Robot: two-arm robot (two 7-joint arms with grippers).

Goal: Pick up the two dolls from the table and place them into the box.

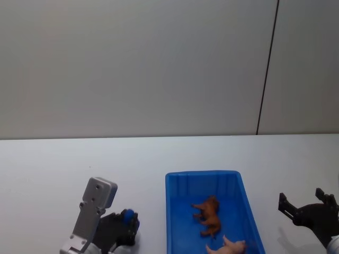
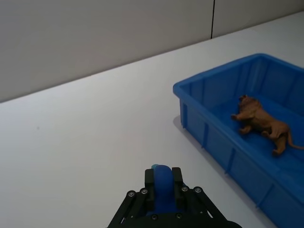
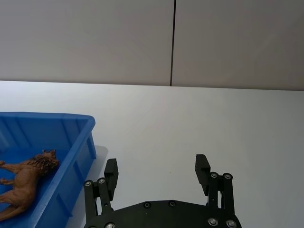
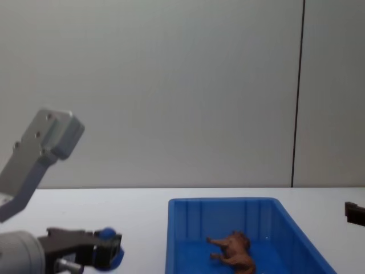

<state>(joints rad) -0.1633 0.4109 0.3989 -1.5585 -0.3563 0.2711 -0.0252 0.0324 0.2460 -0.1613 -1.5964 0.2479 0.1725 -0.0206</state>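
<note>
**Left of the box, blue doll held above the table**

Left of the box (image 1: 175,182), the left gripper (image 2: 164,190) pinches the dark blue doll (image 2: 163,186) over the white table (image 1: 47,174). Inside the box lies the brown animal doll (image 1: 208,214), beside a pinkish figure (image 1: 229,246), possibly another toy. On the right, the right gripper (image 3: 156,166) hangs with fingers spread.

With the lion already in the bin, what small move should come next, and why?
Probably carry the left hand sideways toward the bin. It is shut on the blue doll beside the bin, not over it. The lion already lies inside, and the right hand waits open on the bin's other side.
</note>
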